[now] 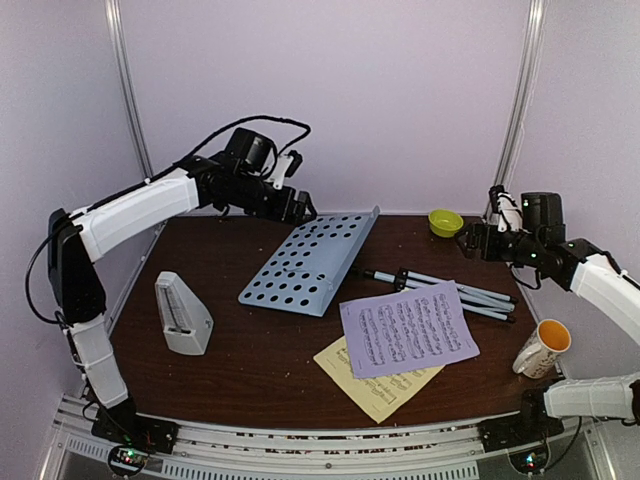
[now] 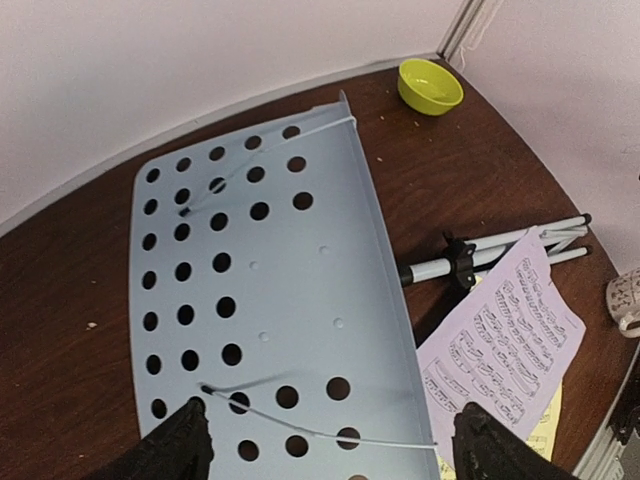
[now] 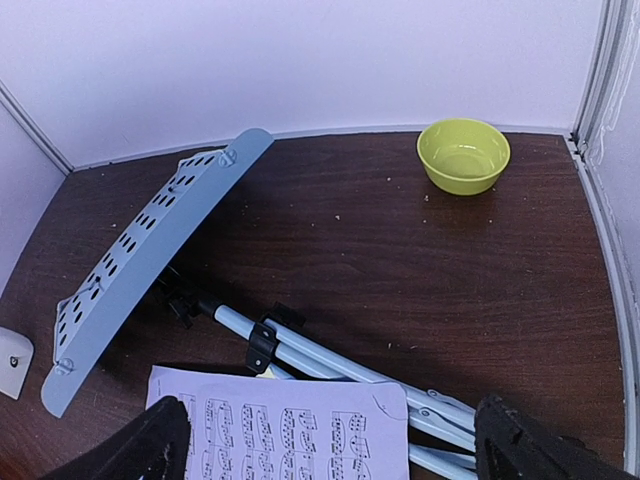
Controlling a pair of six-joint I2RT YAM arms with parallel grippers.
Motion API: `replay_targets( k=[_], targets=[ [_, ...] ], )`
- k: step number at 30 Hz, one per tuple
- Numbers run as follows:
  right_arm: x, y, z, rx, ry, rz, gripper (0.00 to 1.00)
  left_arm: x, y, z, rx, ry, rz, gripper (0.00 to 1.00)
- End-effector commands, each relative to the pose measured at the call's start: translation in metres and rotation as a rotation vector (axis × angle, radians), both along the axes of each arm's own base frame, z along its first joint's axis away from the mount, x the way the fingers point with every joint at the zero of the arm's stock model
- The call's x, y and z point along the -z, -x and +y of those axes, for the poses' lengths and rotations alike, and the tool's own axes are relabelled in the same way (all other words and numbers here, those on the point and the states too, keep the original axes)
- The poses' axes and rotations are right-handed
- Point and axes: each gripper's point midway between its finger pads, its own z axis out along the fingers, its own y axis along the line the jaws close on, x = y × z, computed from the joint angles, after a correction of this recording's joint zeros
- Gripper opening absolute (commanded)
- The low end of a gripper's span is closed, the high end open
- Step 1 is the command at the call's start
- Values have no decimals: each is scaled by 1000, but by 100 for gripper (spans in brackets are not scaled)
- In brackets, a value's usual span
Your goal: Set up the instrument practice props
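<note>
1. The music-stand desk (image 1: 310,262) lies near the middle of the surface (image 1: 250,380). It is tilted rather than flat, with its lipped edge raised toward the right. Its silver tripod (image 1: 450,290) is folded and stretches off to the right behind the sheet music.
2. The left gripper (image 1: 297,207) hangs over the far-left corner of the desk. In the left wrist view the perforated panel fills the frame directly below and ahead of it.
3. That gripper's fingers (image 2: 185,445) are spread wide, one on each side of the panel's nearest end. I cannot tell whether they touch it.
4. The desk's long axis runs away from the left gripper, from the far corner toward the near edge of the surface. The lip runs along the right side of that line.
5. The right gripper (image 1: 477,240) is also spread and carries nothing. It sits at the far right near the green bowl (image 1: 445,222), well apart from the desk though closer to the tripod's legs.
6. I judge the left arm the nearer one for the desk. The grasp will depend on closing across a thin edge, not across the panel's broad face.
7. The lilac page (image 1: 408,328) overlaps the pale yellow page (image 1: 375,385) at the near right. The metronome (image 1: 182,315) stands upright at the near left.
</note>
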Motion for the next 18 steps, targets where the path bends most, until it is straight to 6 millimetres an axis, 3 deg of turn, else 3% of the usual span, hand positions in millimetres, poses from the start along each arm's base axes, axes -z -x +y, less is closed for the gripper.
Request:
replay_targets(
  k=[1, 8, 18],
  targets=[
    [4, 2, 5, -19, -18, -4, 100, 10, 7, -42, 57, 42, 61, 81],
    [12, 3, 5, -18, -24, 12, 100, 46, 14, -93, 106, 30, 120, 74],
    [17, 4, 5, -14, -24, 19, 100, 95, 17, -131, 120, -1, 186, 63]
  ],
)
